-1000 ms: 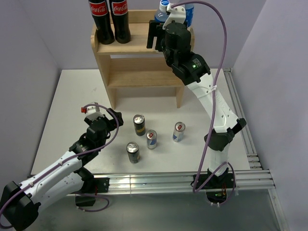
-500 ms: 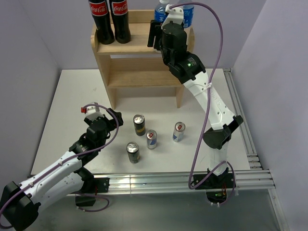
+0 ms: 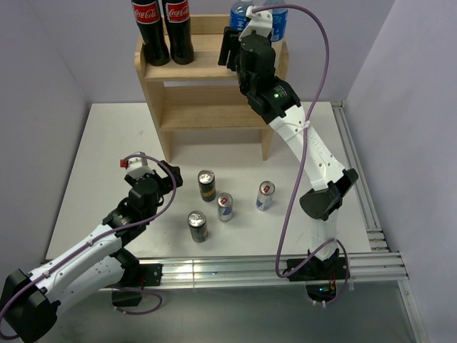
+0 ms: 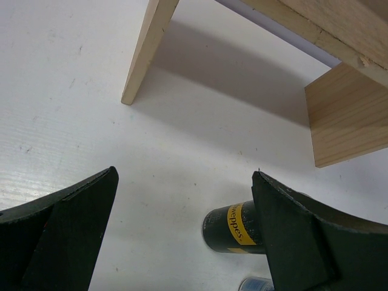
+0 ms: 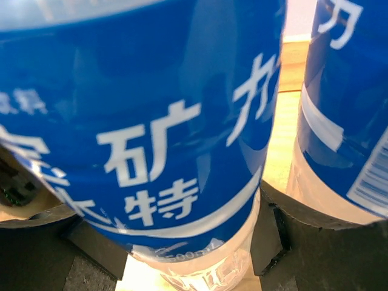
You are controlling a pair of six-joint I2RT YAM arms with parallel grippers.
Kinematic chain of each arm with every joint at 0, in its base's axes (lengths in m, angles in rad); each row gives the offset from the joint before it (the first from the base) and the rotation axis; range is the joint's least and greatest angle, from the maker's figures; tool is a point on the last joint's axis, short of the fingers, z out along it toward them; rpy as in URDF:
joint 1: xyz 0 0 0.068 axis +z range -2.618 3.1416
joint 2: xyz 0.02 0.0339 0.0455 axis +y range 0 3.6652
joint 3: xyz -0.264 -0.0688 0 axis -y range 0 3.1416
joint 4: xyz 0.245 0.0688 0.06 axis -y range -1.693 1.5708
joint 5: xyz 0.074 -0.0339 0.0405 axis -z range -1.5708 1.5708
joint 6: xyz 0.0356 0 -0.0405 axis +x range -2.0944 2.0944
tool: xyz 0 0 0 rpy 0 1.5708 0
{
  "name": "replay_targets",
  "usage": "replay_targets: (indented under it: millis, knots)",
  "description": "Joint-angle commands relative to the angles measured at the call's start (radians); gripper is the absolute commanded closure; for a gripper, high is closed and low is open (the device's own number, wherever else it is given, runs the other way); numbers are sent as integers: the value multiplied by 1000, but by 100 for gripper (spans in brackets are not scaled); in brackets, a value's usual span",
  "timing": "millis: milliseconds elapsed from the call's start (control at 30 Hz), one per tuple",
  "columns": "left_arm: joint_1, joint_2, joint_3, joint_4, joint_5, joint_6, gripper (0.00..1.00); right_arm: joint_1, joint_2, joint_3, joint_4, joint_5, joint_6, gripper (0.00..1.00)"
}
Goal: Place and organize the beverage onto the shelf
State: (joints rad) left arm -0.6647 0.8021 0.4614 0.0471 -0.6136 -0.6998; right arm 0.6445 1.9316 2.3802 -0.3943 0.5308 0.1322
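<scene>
Shelf (image 3: 207, 68) top holds two cola bottles (image 3: 163, 28) and two water bottles (image 3: 278, 21). Right gripper (image 3: 230, 47) straddles one there; grip cannot be confirmed. Left gripper (image 4: 185, 182) gapes wide, empty, over table (image 3: 107, 143). Four cans (image 3: 225, 206) stand on table, not yet shelved.

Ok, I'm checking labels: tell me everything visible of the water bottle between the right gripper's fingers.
The water bottle is clear plastic under a blue label with white Chinese characters. It stands upright at the right end of the shelf's top tier, beside a second bottle, between the right gripper's fingers; contact is unclear.
</scene>
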Motion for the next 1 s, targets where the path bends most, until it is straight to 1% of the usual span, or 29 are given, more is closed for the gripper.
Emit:
replay_targets:
  millis: [0, 133, 267, 300, 333, 367, 967]
  knots:
    - [-3, -6, -4, 28, -18, 3, 1, -9, 69, 4, -23, -3, 23, 36]
    - [-3, -3, -6, 31, -18, 3, 1, -11, 76, 1, -23, 1, 24, 35]
    - [-3, -1, -6, 34, -17, 2, 1, -11, 76, -6, -35, -3, 26, 18]
    - [-3, 0, -6, 33, -17, 2, 1, -11, 76, -9, -41, -2, 29, 17]
    - [-3, -1, -6, 34, -17, 2, 1, -11, 75, -12, -41, -6, 27, 6]
    - [-3, -1, -6, 34, -17, 3, 1, -11, 70, -16, -44, -5, 29, 1]
    - [-4, -1, -4, 40, -15, 5, 1, 0, 23, -84, -54, -3, 46, 0]
